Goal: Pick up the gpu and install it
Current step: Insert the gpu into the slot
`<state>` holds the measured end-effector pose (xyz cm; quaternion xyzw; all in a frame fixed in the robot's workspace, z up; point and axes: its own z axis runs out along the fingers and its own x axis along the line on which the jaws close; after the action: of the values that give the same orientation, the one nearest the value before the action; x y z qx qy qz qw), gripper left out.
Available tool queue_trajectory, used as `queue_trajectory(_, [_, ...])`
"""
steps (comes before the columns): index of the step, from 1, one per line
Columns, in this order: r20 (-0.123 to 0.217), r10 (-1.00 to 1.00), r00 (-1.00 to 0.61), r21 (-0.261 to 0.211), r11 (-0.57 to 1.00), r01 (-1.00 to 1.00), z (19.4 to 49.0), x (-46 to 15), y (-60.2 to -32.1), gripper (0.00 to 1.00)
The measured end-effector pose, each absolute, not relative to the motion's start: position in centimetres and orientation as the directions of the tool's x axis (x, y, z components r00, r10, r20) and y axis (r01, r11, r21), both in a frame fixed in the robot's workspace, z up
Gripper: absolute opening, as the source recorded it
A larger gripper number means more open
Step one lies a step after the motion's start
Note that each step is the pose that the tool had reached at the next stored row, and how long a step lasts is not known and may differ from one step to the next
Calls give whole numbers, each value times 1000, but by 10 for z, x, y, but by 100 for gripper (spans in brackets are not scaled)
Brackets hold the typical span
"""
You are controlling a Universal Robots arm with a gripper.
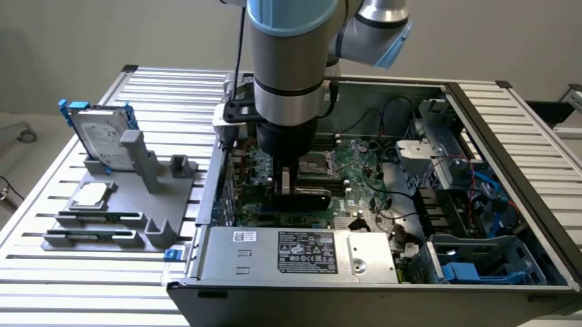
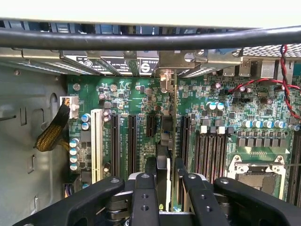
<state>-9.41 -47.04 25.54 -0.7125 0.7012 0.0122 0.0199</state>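
Inside the open computer case (image 1: 364, 303), exterior view: the gripper (image 1: 289, 185) stands low over the motherboard (image 1: 364, 170), clamped on the gpu (image 1: 309, 199), which is held on edge. Wrist view: the gpu (image 2: 165, 136) appears edge-on, pinched between the two fingers (image 2: 151, 167), upright over the expansion slots (image 2: 132, 141), its far end at the rear wall.

Soft, even light is falling on the slatted bench (image 1: 163, 88) in the exterior view, the arm (image 1: 289, 61) is casting shade into the open computer case (image 1: 509, 157), while in the wrist view the motherboard (image 2: 136, 94) is showing brightly lit and the jaws are sitting dark.
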Motion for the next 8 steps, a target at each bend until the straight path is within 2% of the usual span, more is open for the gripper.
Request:
queue_trajectory(3, [-46, -999, 16, -12, -16, -1000, 255, -94, -470, 27])
queue_trajectory(4, [-46, -999, 16, -11, -16, -1000, 255, -94, -470, 33])
queue_trajectory(6, [-46, -999, 16, -11, -16, -1000, 255, -94, -470, 33])
queue_trajectory(7, [-45, -999, 16, -11, -16, -1000, 255, -94, -470, 41])
queue_trajectory(8, [-45, -999, 16, -11, -16, -1000, 256, -94, -470, 41])
